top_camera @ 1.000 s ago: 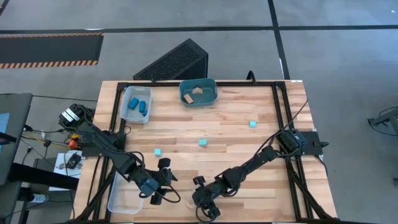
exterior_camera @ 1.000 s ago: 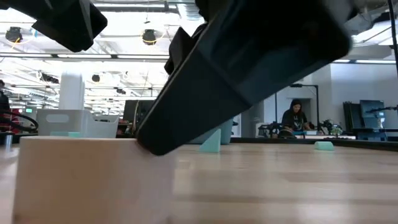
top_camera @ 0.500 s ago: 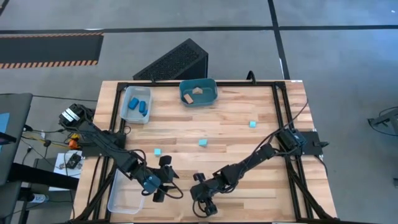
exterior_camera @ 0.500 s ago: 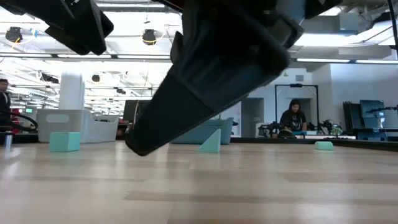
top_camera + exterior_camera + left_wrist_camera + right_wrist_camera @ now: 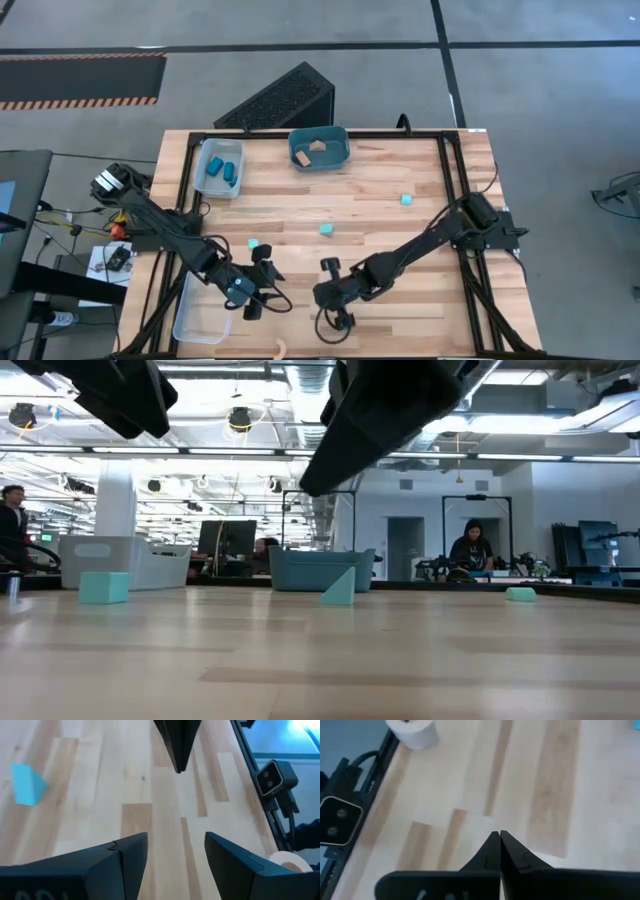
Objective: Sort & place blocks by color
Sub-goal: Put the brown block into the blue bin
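Three cyan blocks (image 5: 326, 230) loose mid-table; blue blocks (image 5: 218, 166) trayed; tan blocks (image 5: 316, 147) tubbed.

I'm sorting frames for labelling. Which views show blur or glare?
Low view: the dark right gripper up close is soft, ceiling lights glare. Right wrist view: the wooden table is blurred. High view: sharp, evenly lit.

grey floor (image 5: 560, 120), perhaps concrete

Two dark jointed arms, black tapered jaws
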